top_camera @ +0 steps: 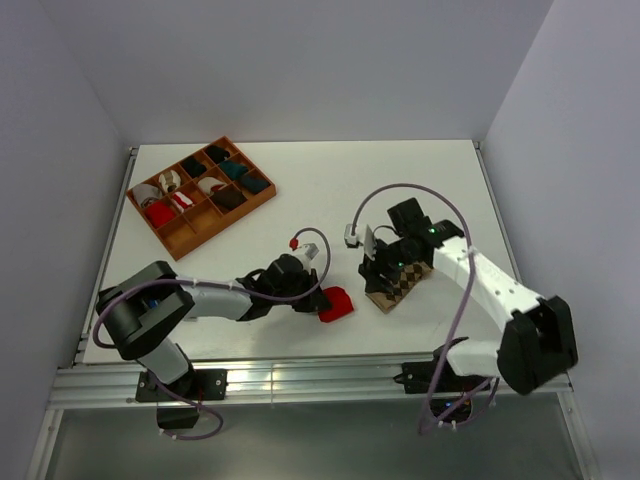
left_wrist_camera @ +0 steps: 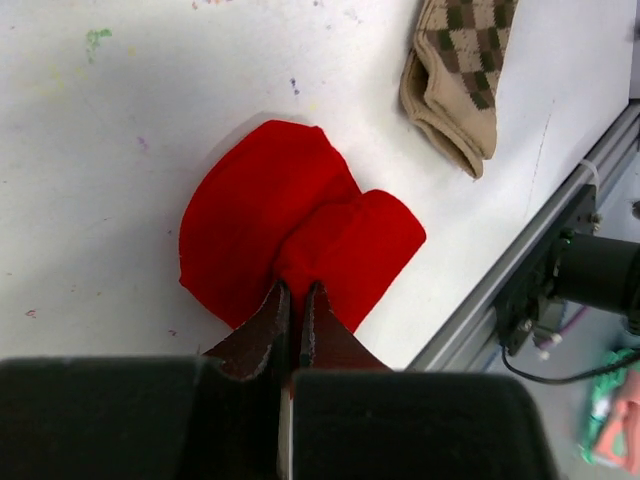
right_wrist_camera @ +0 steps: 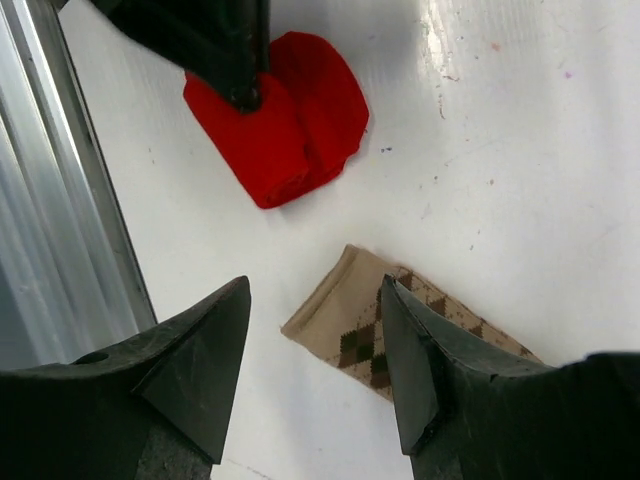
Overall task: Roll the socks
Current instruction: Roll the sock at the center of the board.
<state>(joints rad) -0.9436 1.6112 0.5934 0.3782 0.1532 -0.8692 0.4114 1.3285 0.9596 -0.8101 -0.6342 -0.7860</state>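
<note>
Left wrist view: left gripper (left_wrist_camera: 295, 300) has fingers pressed almost together, pinching a fold of the bright red fabric sock (left_wrist_camera: 270, 230), which lies part-rolled on the white table (left_wrist_camera: 100, 150) nr the front rail. No white patch shows from any view. Right gripper (right_wrist_camera: 312, 295) is spread wide w/ nothing between, hanging over the cuff end of the tan-and-brown argyle fabric sock (right_wrist_camera: 345, 320). That one lies flat, near the red on its right, not touching it. Both socks look light, soft & floppy, so a roll will prob spring open unless held. Best hold, I'd judge: pinch thru the layers at the rolled edge on the red, at the cuff on the argyle, pressing down so the cloth doesn't slide on the smooth top
</note>
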